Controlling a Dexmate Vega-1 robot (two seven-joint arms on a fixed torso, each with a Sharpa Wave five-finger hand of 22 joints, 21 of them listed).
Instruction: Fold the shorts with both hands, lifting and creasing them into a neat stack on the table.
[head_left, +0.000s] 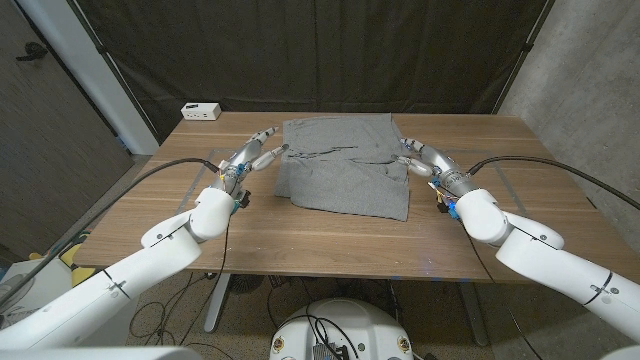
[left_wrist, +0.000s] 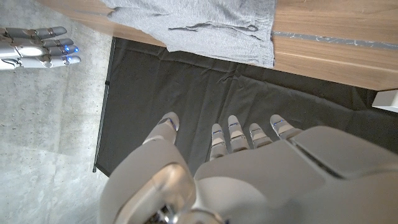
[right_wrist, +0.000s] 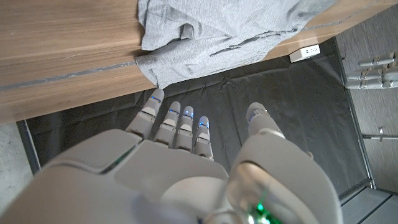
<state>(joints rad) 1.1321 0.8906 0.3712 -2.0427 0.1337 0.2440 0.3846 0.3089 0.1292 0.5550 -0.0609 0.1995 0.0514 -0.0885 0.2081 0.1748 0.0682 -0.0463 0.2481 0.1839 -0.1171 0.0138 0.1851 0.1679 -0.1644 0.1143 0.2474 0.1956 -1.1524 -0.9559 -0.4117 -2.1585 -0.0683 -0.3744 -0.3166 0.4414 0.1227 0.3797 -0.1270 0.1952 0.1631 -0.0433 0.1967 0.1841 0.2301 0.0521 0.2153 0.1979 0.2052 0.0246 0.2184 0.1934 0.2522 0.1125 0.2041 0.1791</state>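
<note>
Nearest, we see our left hand (head_left: 252, 157) at nine o'clock and right hand (head_left: 424, 161) at three o'clock of the grey shorts (head_left: 345, 165), fingers spread, holding nothing. Beyond, at eleven o'clock, a white power strip (head_left: 201, 111) sits on the wooden table (head_left: 330, 245).

A wooden table (head_left: 330, 245) stands before a black curtain (head_left: 300, 50), with grey walls (head_left: 590, 70) beside.
</note>
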